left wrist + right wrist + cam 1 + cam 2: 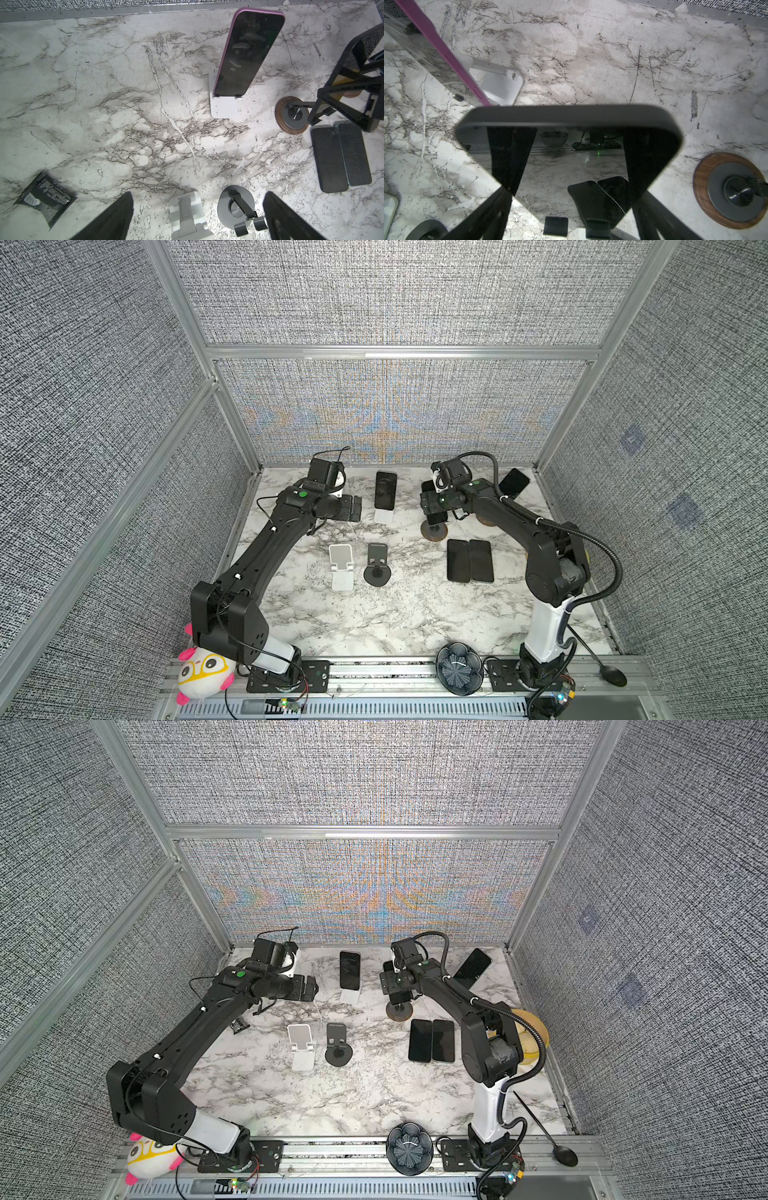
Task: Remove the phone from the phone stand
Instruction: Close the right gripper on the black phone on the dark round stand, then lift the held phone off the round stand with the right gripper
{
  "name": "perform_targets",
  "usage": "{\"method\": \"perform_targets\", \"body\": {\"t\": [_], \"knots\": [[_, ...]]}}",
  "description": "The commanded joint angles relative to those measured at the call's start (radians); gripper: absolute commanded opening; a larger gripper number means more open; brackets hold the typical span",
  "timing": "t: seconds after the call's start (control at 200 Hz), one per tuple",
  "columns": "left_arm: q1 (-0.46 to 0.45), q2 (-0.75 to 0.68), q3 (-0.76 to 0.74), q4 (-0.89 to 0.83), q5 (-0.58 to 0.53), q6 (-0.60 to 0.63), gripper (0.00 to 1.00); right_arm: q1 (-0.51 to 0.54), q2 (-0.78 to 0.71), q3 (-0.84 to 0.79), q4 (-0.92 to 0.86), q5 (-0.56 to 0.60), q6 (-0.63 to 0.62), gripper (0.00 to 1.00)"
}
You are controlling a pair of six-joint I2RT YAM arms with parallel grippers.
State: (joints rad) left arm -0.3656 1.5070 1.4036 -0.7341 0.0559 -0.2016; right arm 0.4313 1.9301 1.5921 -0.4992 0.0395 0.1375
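Here, a black phone (566, 162) leaned on a phone stand (293, 114) with a round wooden base, toward the back right of a marble tabletop (395, 614). Its lower edge sat in the stand's two small hooks. The right gripper (571, 199) was spread wide, one finger beside each long edge of the phone. Whether the fingers touched those edges could not be told. The left gripper (197, 218) hung with nothing in it and its jaws fully apart, above an empty white stand (341, 566) and an empty dark stand (377, 566).

Two things looked likely to go wrong. The phone's smooth edges might slip if the grip closed unevenly. A pull forward rather than upward might catch the hooks and drag or topple the stand.

Sideways room was tight. A purple-cased phone (385, 495) on a white base (384, 516) stood near on the left. A second wooden stand (729, 191) sat close on the right. Two dark phones (469, 560) lay flat, side by side, just in front, and the back wall (395, 406) rose behind. Straight up looked the freest way out, with bare marble open toward the front middle.
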Motion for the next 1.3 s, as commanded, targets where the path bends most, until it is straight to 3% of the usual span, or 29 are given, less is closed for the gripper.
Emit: {"method": "perform_targets", "body": {"t": [0.0,0.63,0.76,0.97,1.295], "knots": [[0.001,-0.009,0.003,0.005,0.015,0.004,0.98,0.001,0.001,0.008,-0.006,-0.004,0.01,0.89],[0.002,-0.007,0.004,0.001,0.018,0.008,0.98,0.002,-0.037,-0.015,-0.004,0.029,0.021,0.77],[0.004,-0.009,0.005,-0.001,0.016,0.009,0.98,0.003,-0.04,-0.02,0.002,0.025,0.027,0.77],[0.005,-0.012,0.006,-0.002,0.015,0.012,0.98,0.002,-0.006,-0.001,-0.003,0.009,0.035,0.86],[0.005,-0.011,0.004,-0.004,0.013,0.015,0.98,0.003,0.008,-0.004,0.023,0.01,0.044,0.81]]}}
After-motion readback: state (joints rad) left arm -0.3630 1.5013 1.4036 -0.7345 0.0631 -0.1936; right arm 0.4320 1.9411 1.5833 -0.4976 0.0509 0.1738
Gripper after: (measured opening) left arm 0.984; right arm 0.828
